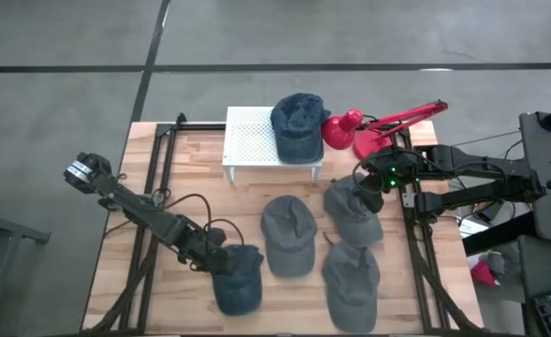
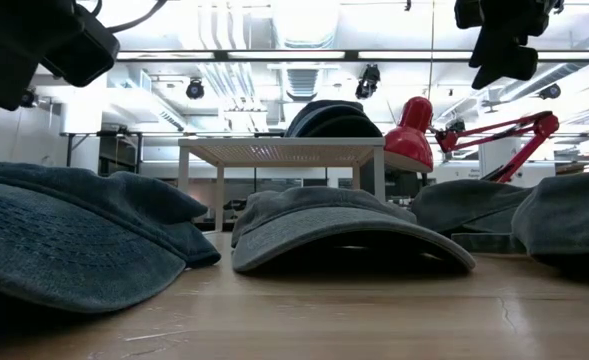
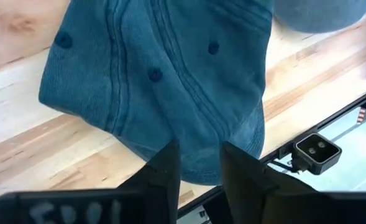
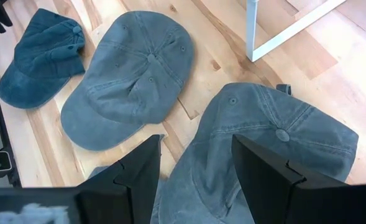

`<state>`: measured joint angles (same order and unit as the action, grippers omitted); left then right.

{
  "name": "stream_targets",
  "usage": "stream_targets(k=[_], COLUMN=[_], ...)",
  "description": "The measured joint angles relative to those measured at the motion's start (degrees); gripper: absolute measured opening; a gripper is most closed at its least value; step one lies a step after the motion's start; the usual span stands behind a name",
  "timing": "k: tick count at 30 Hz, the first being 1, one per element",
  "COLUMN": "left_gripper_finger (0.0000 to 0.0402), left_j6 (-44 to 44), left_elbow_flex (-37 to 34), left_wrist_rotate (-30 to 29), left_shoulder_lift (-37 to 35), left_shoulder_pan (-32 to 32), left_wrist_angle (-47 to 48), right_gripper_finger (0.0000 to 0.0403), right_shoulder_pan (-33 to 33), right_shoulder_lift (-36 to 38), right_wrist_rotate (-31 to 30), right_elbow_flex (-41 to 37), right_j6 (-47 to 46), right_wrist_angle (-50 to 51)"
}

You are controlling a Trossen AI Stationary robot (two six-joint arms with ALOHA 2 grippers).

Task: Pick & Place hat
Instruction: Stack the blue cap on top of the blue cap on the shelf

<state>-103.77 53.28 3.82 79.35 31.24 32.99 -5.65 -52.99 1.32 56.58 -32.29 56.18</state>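
A blue hat point(image 1: 240, 284) lies flat on the wooden table near its front left, seen close up in the left wrist view point(image 3: 164, 81). My left gripper point(image 3: 198, 167) points steeply down at the crown's side near the brim. Its fingers are a little apart, and hat cloth shows in the gap. Over a grey hat point(image 4: 263, 143) at the right, my right gripper point(image 4: 195, 146) hangs open and clear of it. Two more grey hats point(image 1: 287, 234) point(image 1: 350, 276) lie in the middle. Another blue hat point(image 1: 298, 122) rests on a white rack point(image 1: 247, 140). My left gripper has its two fingertips point(image 3: 170, 165) at the rim of the blue hat's crown point(image 3: 198, 146), slanting down from the table's left. I cannot tell whether they touch the cloth. The hat lies flat on the table.
A red desk lamp point(image 1: 350, 131) stands at the back right beside the rack. Black frame rails point(image 1: 153, 187) run along the table's left and right sides. Bare wood point(image 1: 191, 178) lies between the rack and the left arm.
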Motion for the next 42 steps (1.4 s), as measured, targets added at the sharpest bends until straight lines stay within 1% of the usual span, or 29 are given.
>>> stream_targets(k=[3, 7, 11, 14, 17, 29, 34, 38, 42], left_gripper_finger=[0.0133, 0.0191, 0.0245, 0.0268, 0.0275, 0.0261, 0.0243, 0.0202, 0.0134], left_j6=[-0.34, -2.51, -2.44, -2.43, -2.69, -2.80, -2.60, -1.66, -1.31], left_elbow_flex=[0.00, 0.00, 0.00, 0.00, 0.00, -0.04, -0.04, -0.04, -0.02], left_wrist_rotate=[-0.78, -1.41, -1.43, -1.43, -1.45, -1.34, -1.32, -1.32, -1.54], left_shoulder_lift=[0.00, 0.00, 0.05, 0.72, 2.25, 9.80, 12.88, 14.89, 15.65], left_shoulder_pan=[0.00, -0.02, -0.02, -0.02, -0.12, -2.14, -2.95, -3.19, -3.28], left_wrist_angle=[0.01, 0.02, -0.06, -0.96, -1.77, -2.17, -2.20, -2.21, -2.20], right_gripper_finger=[0.0195, 0.0194, 0.0196, 0.0194, 0.0194, 0.0196, 0.0194, 0.0192, 0.0192], right_shoulder_pan=[0.00, 0.00, 0.00, -0.01, -0.04, -0.03, 0.00, 0.00, 0.00], right_shoulder_lift=[0.00, 0.00, 0.00, 0.00, 0.00, 0.00, -0.02, -0.02, -0.02], right_wrist_rotate=[0.00, 0.00, -0.16, -1.35, -1.52, -1.54, -1.53, -1.53, -1.53], right_elbow_flex=[0.00, 0.00, 0.00, 0.00, -0.02, -0.02, -0.02, -0.02, -0.02], right_j6=[0.00, 0.00, 0.56, 0.99, 1.49, 2.56, 2.82, 2.96, 2.95], right_wrist_angle=[0.00, 0.00, -0.19, -1.25, -2.56, -4.38, -4.48, -4.48, -4.48])
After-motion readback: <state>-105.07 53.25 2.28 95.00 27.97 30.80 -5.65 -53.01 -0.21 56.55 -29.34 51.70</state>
